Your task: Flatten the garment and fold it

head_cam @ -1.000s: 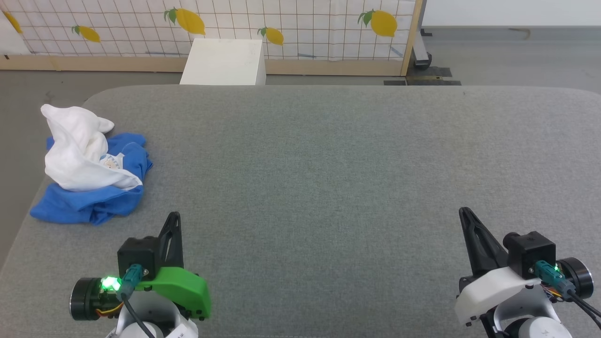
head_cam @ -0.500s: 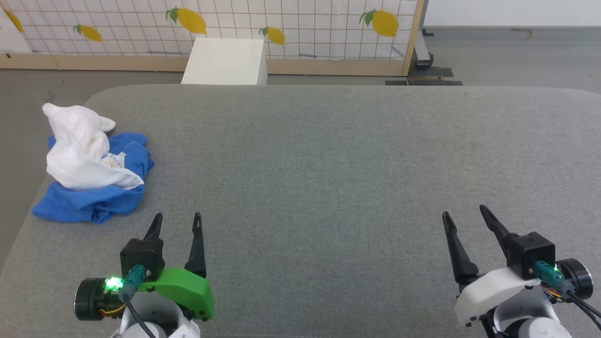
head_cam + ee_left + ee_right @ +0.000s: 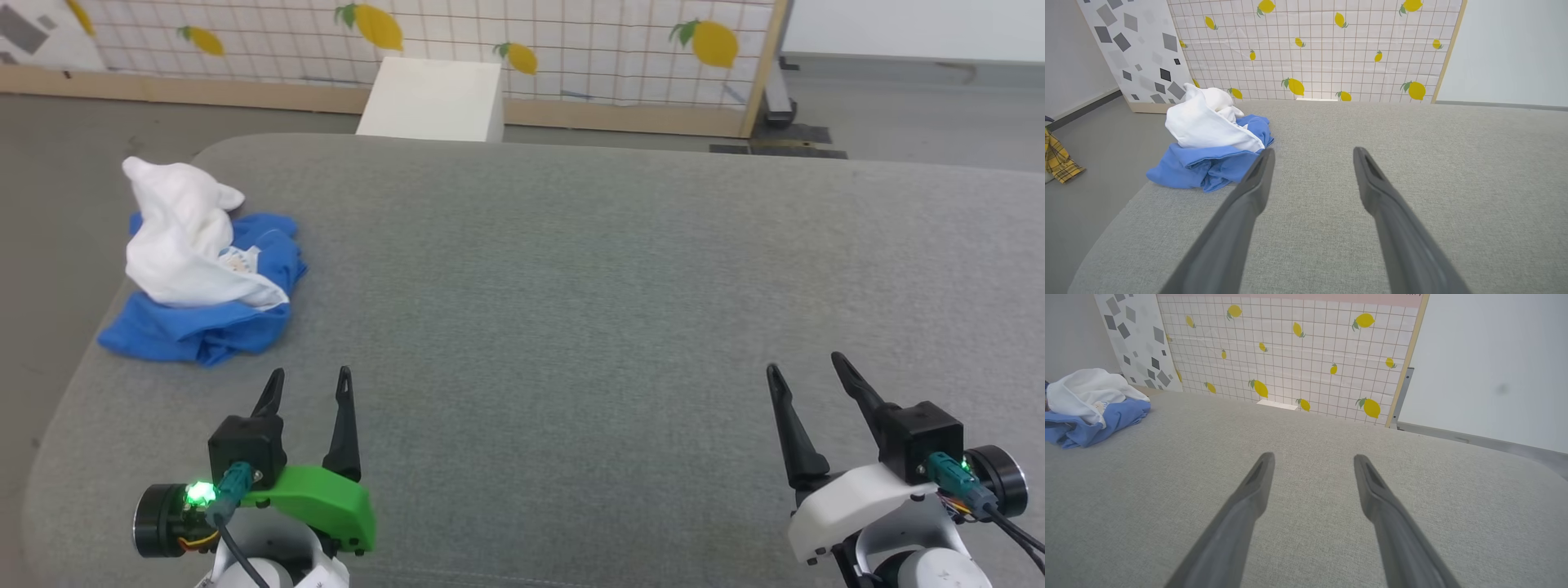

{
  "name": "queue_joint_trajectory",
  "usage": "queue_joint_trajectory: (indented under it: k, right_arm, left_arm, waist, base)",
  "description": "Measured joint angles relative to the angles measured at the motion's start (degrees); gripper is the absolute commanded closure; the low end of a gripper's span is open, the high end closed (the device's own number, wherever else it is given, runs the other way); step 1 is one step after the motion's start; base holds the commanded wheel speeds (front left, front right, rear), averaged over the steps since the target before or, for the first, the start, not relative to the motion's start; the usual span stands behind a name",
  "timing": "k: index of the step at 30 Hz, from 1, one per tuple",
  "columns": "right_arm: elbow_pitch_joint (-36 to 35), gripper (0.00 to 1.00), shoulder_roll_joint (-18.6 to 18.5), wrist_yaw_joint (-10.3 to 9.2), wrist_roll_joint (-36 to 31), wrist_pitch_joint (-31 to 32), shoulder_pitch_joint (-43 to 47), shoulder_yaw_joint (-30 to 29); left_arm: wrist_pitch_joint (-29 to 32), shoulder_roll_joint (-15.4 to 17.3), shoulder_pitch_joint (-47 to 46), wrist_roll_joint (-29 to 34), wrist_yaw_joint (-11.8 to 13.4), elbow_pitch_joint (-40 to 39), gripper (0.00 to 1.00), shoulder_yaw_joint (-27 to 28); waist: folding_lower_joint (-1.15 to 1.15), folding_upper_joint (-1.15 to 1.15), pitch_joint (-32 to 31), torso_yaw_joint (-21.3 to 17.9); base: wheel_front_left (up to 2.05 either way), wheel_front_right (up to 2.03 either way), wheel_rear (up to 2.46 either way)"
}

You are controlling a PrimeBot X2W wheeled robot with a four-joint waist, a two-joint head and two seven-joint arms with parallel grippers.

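The garment lies crumpled in a heap at the far left of the grey padded table, white body bunched on top of blue sleeves, a small chest print just showing. In the left wrist view the garment sits just beyond and left of my fingers. The garment lies far left in the right wrist view. My left gripper stands open near the front edge, below the heap and apart from it. My right gripper is open at the front right, holding nothing.
A white box stands on the floor behind the table, before a lemon-print screen. A yellow plaid cloth lies on the floor to the left. The table's left edge runs close to the heap.
Both grippers went from shut to open a second ago and have since moved slowly over the table, still open. The whole robot has turned left, arms included, shifting the table, heap and screen right in the head view.
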Motion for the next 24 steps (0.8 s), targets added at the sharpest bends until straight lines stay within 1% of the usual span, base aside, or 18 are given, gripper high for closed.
queue_joint_trajectory:
  k: [24]
  right_arm:
    - [1.33,0.00,0.01,0.00,0.14,-1.14,-1.58,1.79]
  left_arm:
    - [-2.94,0.76,-0.03,-2.26,1.00,0.33,0.00,0.56]
  waist:
    - [0.00,0.00,0.25,10.42]
  base:
    - [-0.01,-0.01,-0.01]
